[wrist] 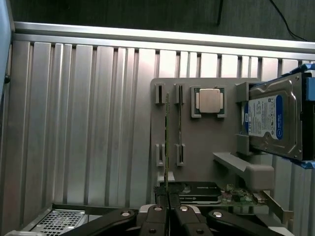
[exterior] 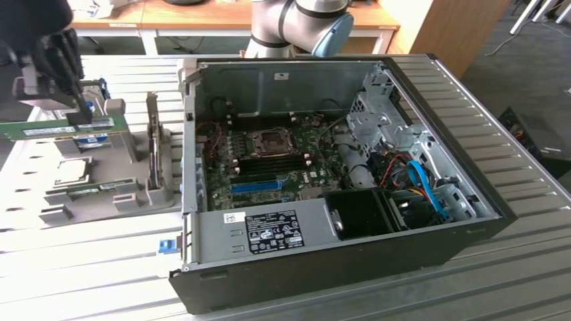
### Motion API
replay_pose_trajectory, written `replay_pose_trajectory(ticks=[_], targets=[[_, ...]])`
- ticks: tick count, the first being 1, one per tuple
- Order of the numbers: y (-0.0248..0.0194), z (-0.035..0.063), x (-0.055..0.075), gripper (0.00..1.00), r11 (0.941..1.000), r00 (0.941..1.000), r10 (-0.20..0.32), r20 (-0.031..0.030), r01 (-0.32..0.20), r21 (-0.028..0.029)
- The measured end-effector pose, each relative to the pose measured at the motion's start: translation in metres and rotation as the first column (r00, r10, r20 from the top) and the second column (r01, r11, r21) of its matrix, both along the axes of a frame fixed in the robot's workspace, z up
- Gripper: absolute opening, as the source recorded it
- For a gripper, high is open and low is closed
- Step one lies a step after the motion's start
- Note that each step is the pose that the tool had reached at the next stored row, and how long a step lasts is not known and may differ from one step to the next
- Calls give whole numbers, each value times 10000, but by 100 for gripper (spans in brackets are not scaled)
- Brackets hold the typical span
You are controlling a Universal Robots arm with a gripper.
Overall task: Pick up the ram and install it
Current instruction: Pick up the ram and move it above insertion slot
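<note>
An open computer case [exterior: 267, 80] lies on its side on the slatted metal desk [exterior: 499, 267], its motherboard [exterior: 267, 167] exposed and the dark memory slots [exterior: 267, 162] beside the processor socket apparently unfilled. At the exterior view's left, above the grey parts holder [exterior: 125, 187], the pincer [exterior: 80, 119] is pressed together on the ram [exterior: 53, 129], pinching the green stick near one end. The pick-up appears done. The install is not, since the stick hangs well apart from the case. The ram stands on its long edge, its pale label strip facing the exterior camera. Its long axis runs nearly level across that view, tilted slightly, with the free end toward the view's left. From the wrist camera, the ram [wrist: 167, 142] shows edge-on as a thin line reaching straight out from the pincer [wrist: 170, 216].
</note>
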State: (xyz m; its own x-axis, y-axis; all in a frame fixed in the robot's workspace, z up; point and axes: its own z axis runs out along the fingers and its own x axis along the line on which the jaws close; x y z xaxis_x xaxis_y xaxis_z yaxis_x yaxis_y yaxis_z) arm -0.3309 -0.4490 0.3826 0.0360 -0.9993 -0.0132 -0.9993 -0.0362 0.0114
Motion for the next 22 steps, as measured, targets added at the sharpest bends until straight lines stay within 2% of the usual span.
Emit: replay_pose_trajectory(ticks=[22], targets=[[0, 0, 655, 12, 10000, 10000, 0, 0, 0, 1]])
